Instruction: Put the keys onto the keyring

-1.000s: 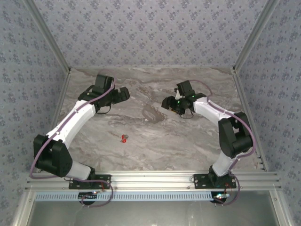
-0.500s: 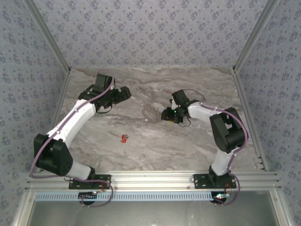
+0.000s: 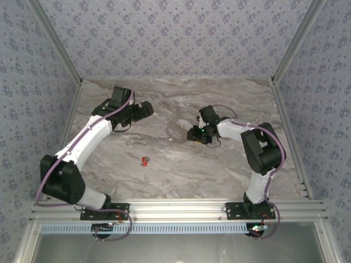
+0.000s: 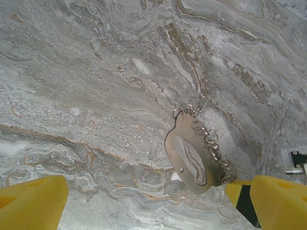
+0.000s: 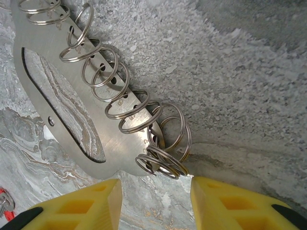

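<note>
A grey, marble-veined table (image 3: 230, 164) forms the floor of the cell. It is walled on three sides by blue-grey paper with a small flower print (image 3: 175, 38) and edged with aluminium rails (image 3: 181, 208). The keyring (image 5: 62, 124) is a flat steel plate with a rounded end and a long cut-out through which the marble shows. It lies flat on the table, and a row of split rings (image 5: 105, 81) hangs from holes along one edge. The right pincer (image 5: 156, 201) sits low over it, its yellow fingers (image 5: 81, 206) partly parted with nothing between them. The plate's rounded end and the last bunch of rings lie just ahead of the fingertips, in line with the gap but not inside it. The keys (image 3: 145, 161) lie well apart from that pincer, off to its left and nearer the arm bases — a speck of red at the lower left edge of the right wrist view. The left pincer (image 4: 153, 206) is released, its fingers spread wide and empty. The keyring lies ahead of it, nearer the finger at the right of its wrist view.
</note>
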Controlling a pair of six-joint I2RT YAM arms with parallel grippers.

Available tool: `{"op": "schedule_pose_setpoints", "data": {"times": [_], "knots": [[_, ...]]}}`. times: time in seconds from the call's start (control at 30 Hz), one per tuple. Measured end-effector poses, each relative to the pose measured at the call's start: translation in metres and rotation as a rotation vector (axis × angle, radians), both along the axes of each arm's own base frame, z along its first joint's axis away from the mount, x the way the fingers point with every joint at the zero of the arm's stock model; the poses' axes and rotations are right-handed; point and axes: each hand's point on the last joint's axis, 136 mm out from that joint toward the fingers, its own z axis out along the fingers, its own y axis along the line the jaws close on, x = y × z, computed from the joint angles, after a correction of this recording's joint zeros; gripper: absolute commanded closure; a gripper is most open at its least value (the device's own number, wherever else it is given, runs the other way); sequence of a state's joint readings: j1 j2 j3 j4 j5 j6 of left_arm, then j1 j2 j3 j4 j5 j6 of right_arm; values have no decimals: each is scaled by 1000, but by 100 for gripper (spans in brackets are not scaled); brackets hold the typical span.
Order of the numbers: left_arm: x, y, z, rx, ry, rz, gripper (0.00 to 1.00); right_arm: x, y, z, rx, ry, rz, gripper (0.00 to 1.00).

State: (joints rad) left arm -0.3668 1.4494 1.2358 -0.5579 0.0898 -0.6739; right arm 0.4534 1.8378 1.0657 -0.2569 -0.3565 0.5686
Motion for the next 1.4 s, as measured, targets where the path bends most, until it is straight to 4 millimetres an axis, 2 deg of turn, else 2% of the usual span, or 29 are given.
{"op": "schedule_pose_setpoints", "data": {"times": [0.47,0.8,1.1,1.4], "knots": [[-2,1,-4,6,9,-3,2,12,7,2,15,-14,-11,72],[-6,2,-14,14,30,-3,2,12,12,3,26,-20,1,73],[-6,2,-14,14,30,-2,2,4,12,-4,30,-5,7,72],[-6,2,-14,14,31,-2,2,0,13,-3,44,-11,7,71]]}}
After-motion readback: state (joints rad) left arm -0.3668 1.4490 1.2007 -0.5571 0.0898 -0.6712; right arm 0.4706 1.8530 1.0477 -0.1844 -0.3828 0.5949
